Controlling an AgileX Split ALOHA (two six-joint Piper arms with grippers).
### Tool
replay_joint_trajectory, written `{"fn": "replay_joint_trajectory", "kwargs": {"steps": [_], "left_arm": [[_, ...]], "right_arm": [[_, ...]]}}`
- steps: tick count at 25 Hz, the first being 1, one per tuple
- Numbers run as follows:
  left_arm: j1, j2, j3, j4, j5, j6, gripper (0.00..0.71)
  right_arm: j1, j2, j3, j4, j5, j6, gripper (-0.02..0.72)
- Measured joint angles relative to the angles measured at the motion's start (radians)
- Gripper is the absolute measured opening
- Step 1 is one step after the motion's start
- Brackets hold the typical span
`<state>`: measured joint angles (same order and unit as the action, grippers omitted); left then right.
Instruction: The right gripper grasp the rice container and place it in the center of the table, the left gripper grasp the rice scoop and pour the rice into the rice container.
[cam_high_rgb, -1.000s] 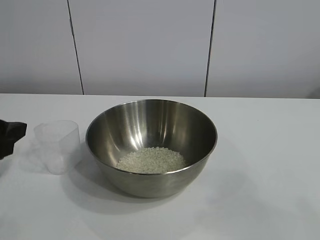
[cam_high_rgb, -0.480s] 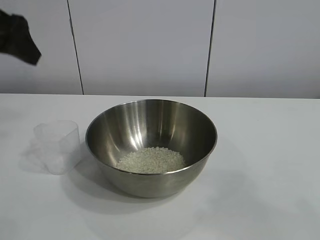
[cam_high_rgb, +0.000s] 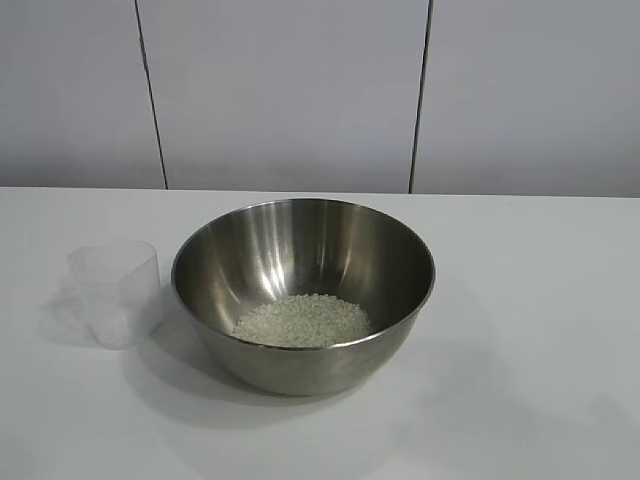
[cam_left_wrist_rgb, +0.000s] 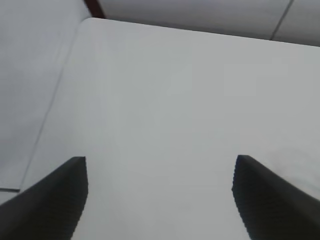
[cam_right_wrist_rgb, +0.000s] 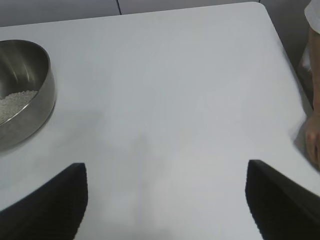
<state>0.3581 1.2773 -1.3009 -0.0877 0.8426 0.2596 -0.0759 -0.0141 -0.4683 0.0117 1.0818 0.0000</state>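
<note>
The steel rice container (cam_high_rgb: 300, 260) stands at the middle of the white table (cam_high_rgb: 540, 300), with a heap of rice (cam_high_rgb: 302, 321) in its bottom. It shows again in the right wrist view as the rice container (cam_right_wrist_rgb: 30, 95) holding rice (cam_right_wrist_rgb: 15, 102). The clear plastic rice scoop (cam_high_rgb: 115, 292) stands upright just left of it, looking empty. Neither arm appears in the exterior view. My left gripper (cam_left_wrist_rgb: 160, 167) hangs open over bare table near a corner. My right gripper (cam_right_wrist_rgb: 166, 172) is open above bare table, off to the side of the bowl, holding nothing.
A person's hand (cam_right_wrist_rgb: 313, 135) rests at the table's edge in the right wrist view. A grey panelled wall (cam_high_rgb: 290, 90) runs behind the table. The table corner (cam_left_wrist_rgb: 92, 22) lies ahead of the left gripper.
The left gripper, seen at the exterior view's left edge beside the scoop, rose to the upper left corner and then left the view. Bowl, rice and scoop stayed put.
</note>
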Motion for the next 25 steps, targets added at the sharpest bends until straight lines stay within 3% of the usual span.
{"fn": "replay_joint_trajectory", "kwargs": {"steps": [4,8,11,19,25], "left_arm": [[-0.009,-0.185,0.000,-0.054,0.001,0.009,0.573],[-0.136,-0.380,0.002,-0.044,0.036,0.017,0.573],[-0.195,-0.542,0.067,-0.011,0.051,0.013,0.573],[-0.201,-0.978,0.461,0.012,0.113,-0.155,0.573],[-0.201,-1.247,0.664,0.012,0.190,-0.240,0.573]], "right_arm": [[0.000,0.000,0.000,0.000,0.000,0.000,0.589],[0.000,0.000,0.000,0.000,0.000,0.000,0.589],[0.000,0.000,0.000,0.000,0.000,0.000,0.589],[0.000,0.000,0.000,0.000,0.000,0.000,0.589],[0.000,0.000,0.000,0.000,-0.001,0.000,0.589]]}}
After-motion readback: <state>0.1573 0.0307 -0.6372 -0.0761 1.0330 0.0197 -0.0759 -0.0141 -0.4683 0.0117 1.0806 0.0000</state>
